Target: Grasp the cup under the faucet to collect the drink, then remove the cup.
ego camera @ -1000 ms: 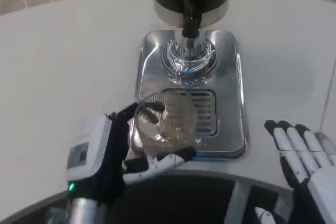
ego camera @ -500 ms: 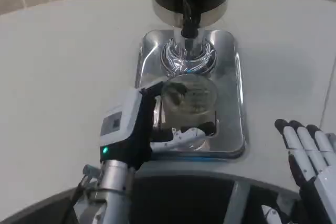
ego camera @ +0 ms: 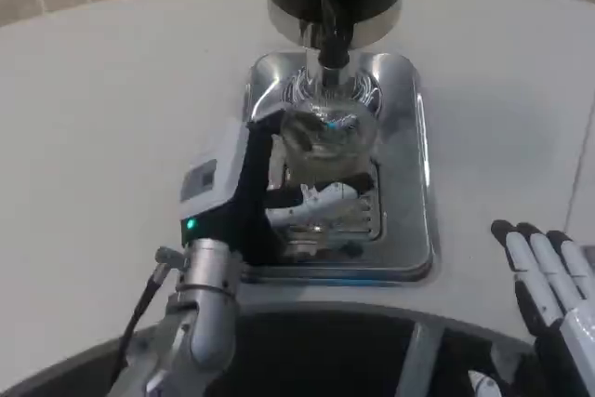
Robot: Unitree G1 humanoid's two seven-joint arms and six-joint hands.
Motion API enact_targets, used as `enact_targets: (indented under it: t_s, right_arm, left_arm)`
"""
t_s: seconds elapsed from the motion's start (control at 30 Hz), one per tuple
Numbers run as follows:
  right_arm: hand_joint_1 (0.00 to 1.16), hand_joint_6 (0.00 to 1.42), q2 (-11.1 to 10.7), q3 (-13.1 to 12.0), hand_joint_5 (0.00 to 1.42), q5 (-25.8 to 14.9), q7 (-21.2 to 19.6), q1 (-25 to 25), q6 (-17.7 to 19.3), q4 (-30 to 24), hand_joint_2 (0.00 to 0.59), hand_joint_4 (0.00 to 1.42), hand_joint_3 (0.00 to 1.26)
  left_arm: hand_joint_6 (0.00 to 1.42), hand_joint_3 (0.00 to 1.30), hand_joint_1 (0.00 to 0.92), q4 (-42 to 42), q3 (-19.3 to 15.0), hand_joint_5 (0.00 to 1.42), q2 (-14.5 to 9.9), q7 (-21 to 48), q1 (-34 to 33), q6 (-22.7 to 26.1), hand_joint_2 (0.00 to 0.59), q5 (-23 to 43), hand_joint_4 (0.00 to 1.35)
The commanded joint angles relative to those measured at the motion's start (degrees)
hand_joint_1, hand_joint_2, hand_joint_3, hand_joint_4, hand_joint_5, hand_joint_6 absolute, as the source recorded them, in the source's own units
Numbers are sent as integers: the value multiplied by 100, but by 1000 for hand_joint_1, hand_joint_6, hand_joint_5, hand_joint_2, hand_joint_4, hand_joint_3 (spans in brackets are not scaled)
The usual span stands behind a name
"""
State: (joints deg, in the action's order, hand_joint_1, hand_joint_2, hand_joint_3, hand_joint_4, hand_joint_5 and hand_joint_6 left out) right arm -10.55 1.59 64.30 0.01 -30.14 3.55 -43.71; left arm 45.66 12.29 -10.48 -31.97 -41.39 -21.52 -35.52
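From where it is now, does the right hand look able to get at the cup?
Probably not easily. The right hand hovers open above the table's near right edge, while the left hand already holds the cup under the faucet, wrapping its left and near sides; only its right side looks free.

The cup [ego camera: 327,141] is clear glass. The tray [ego camera: 409,183] is shiny silver with a slotted grate, the faucet [ego camera: 332,36] black. The left hand [ego camera: 246,197] is white and black with a green light; the table [ego camera: 102,127] is white.
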Motion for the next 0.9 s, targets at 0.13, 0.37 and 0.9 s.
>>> enact_targets:
  t_s: [0.13,0.37,0.9]
  right_arm:
    - [406,0,41,40,0,11,72,16,-47,-34,518,0,0]
    - [414,0,19,61,0,1,123,136,-62,36,520,0,0]
    - [425,0,-108,-2,0,-175,67,161,-14,103,521,0,0]
  left_arm:
    - [1424,1093,685,386,66,1405,-94,-40,-94,-65,88,172,1234]
    - [1311,630,446,392,108,1028,-167,439,5,-254,48,413,758]
    - [505,56,305,221,88,367,-298,987,183,-567,27,700,1]
